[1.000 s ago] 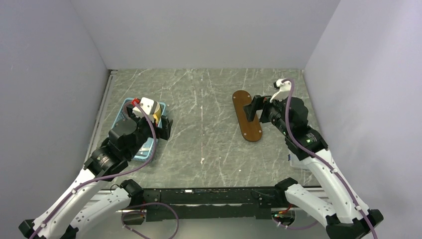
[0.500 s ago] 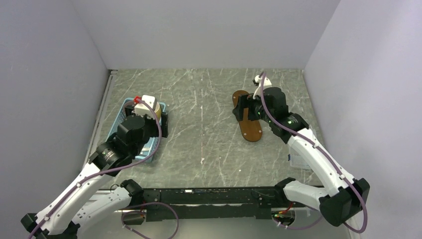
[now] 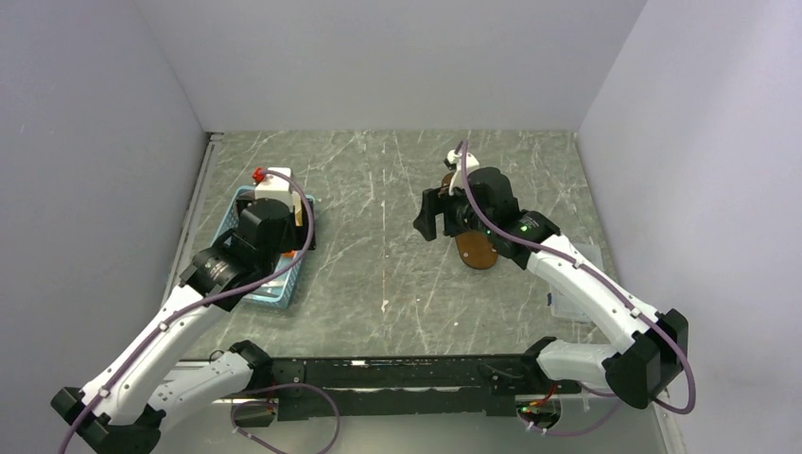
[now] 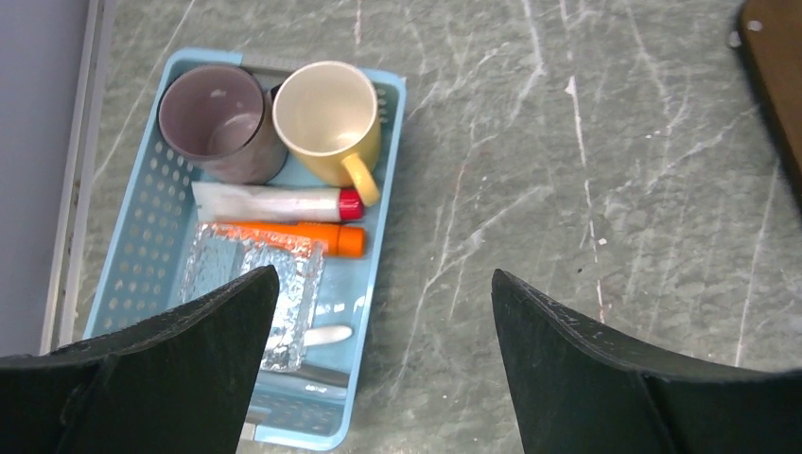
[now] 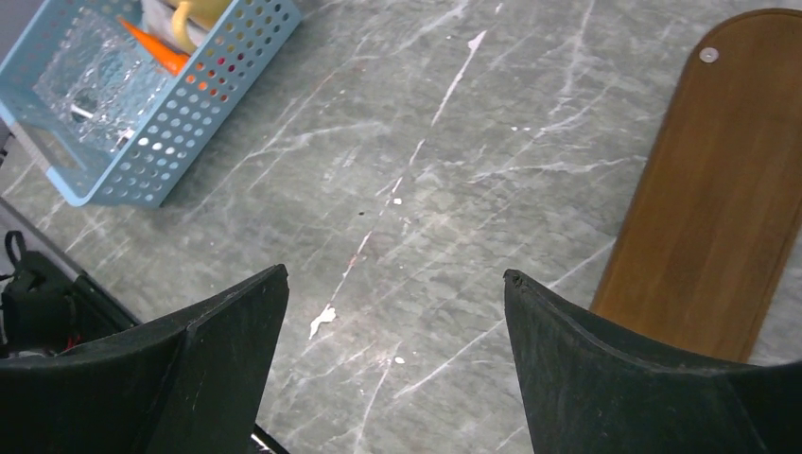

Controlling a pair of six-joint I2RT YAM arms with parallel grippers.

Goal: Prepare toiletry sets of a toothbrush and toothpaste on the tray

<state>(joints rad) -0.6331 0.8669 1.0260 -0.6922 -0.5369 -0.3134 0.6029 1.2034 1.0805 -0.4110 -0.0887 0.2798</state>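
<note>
Tray (image 5: 709, 189) lies at far right, just beside the right gripper (image 5: 397, 274), whose jaws are spread and empty. Basket (image 4: 142, 246) at left holds the toothpaste (image 4: 284, 236), just beyond the left gripper (image 4: 383, 284), jaws likewise spread. Advisable: turn the wrist to close across the tube's width.

Brown tray (image 5: 719, 189) right, blue basket (image 5: 180, 123) left

No readable writing in any view.
Any print on the white red-capped tube (image 4: 270, 201) and the small orange toothpaste tube (image 4: 284, 235) is too small to read.
</note>
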